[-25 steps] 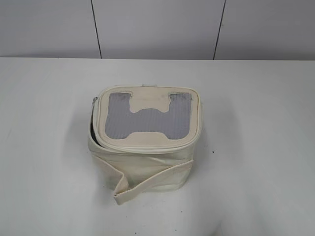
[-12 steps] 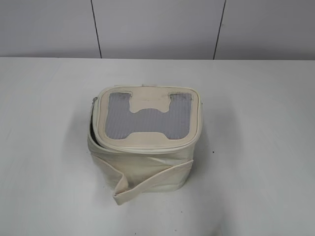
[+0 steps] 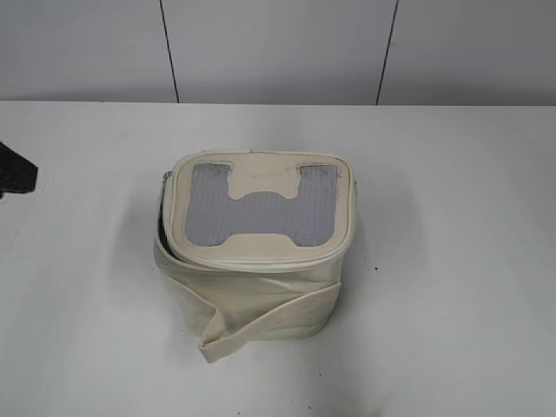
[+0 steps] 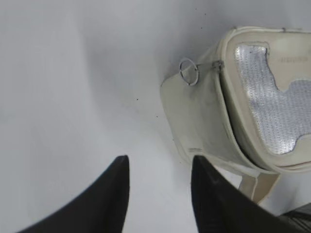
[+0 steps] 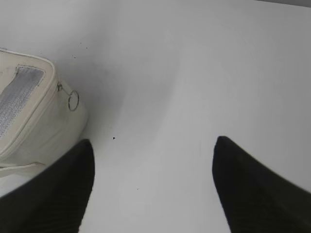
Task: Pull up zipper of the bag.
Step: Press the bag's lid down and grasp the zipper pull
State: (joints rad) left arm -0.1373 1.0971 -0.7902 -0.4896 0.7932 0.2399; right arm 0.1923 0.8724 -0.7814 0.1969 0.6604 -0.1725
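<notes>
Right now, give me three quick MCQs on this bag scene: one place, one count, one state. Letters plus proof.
1. Where does the bag sit on the table?
A. centre
B. far right corner
C. off the table

2. How many ring pulls does the left wrist view show?
A. none
B. one
C. three

3. The left pincer is:
A. shut on the strap
B. open, apart from the bag
C. shut on a ring

A: bag mid-table.
B: one ring pull at the bag's upper edge.
B: fingers spread, nothing between.
</notes>
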